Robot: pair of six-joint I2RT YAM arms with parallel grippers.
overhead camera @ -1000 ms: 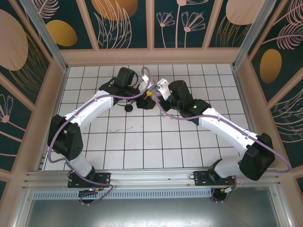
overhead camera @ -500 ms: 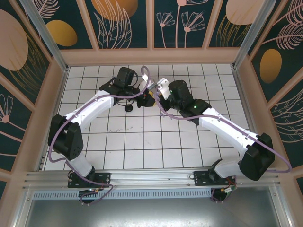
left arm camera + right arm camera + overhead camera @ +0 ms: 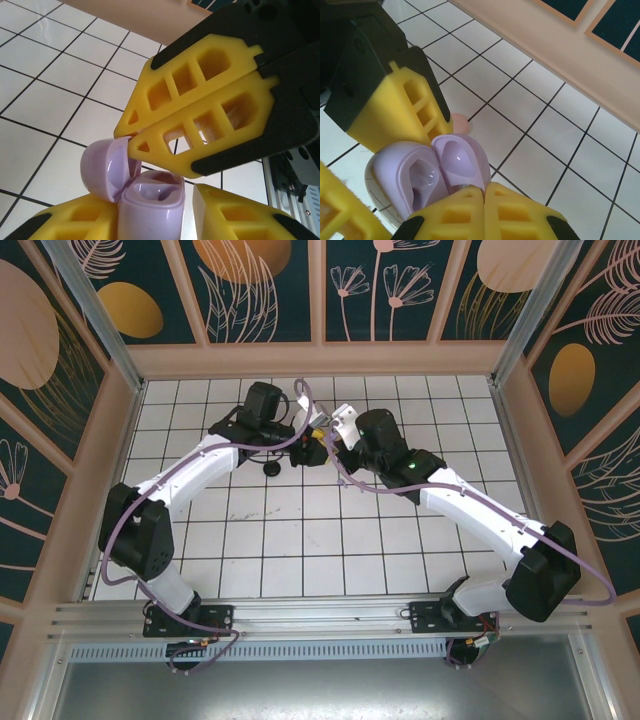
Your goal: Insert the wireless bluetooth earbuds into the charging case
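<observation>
Tiled table [image 3: 300,540]; left gripper [image 3: 150,220], frame bottom, fingers narrowly flanking the open lavender charging case [image 3: 412,175] at lower centre, clamping not discernible; right gripper [image 3: 131,140], fingers pressed together, tips at the lid [image 3: 102,167] rim.

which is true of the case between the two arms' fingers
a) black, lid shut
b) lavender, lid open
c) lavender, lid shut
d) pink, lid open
b: the lavender charging case stands with its lid swung back on the hinge, and the right wrist view looks into both hollow halves.
</observation>
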